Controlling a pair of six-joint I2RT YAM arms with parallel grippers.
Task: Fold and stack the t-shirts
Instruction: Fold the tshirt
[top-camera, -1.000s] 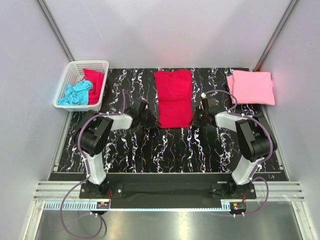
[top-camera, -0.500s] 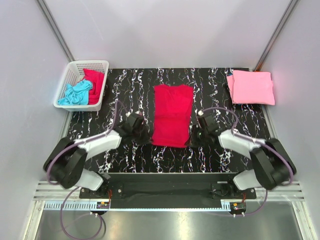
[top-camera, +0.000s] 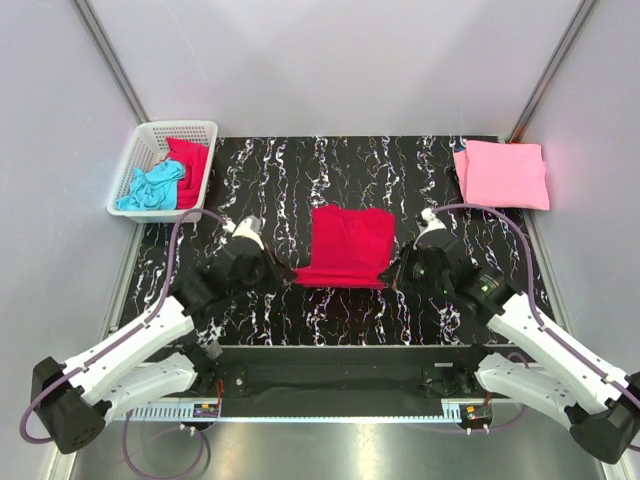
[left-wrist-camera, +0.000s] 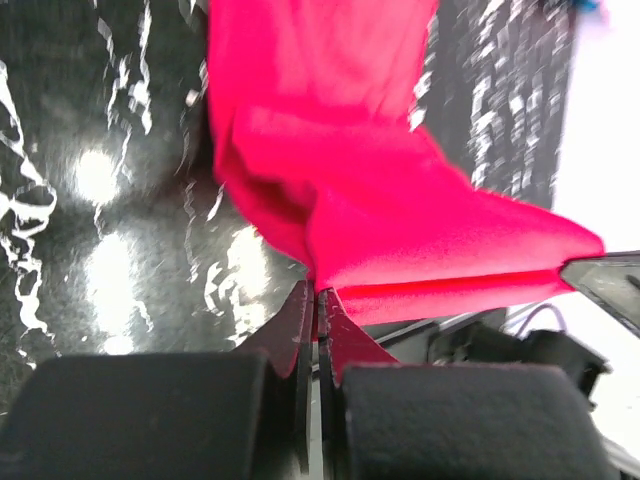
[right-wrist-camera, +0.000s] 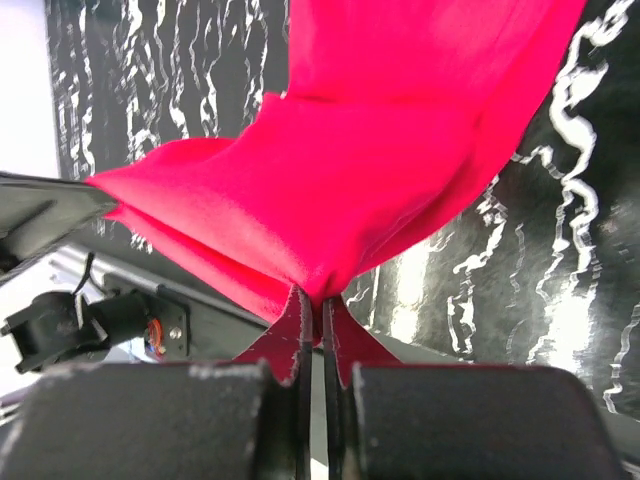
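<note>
Crimson t-shirt (top-camera: 345, 245) is seen at the centre of the frame on the black marbled desk (top-camera: 270, 170), its near edge raised off the surface. Its lower left corner is pinched by the left fingers (left-wrist-camera: 296, 325) and its lower right corner by the right fingers (right-wrist-camera: 293, 338). A folded pink t-shirt (top-camera: 503, 175) is laid at the upper right.

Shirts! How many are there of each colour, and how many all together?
Red: 2, the crimson shirt in the middle of the table and the red shirt in the basket
Turquoise: 1, the turquoise shirt, also in the basket
Pink: 1, the folded pink shirt at the far right corner
Total: 4
</note>
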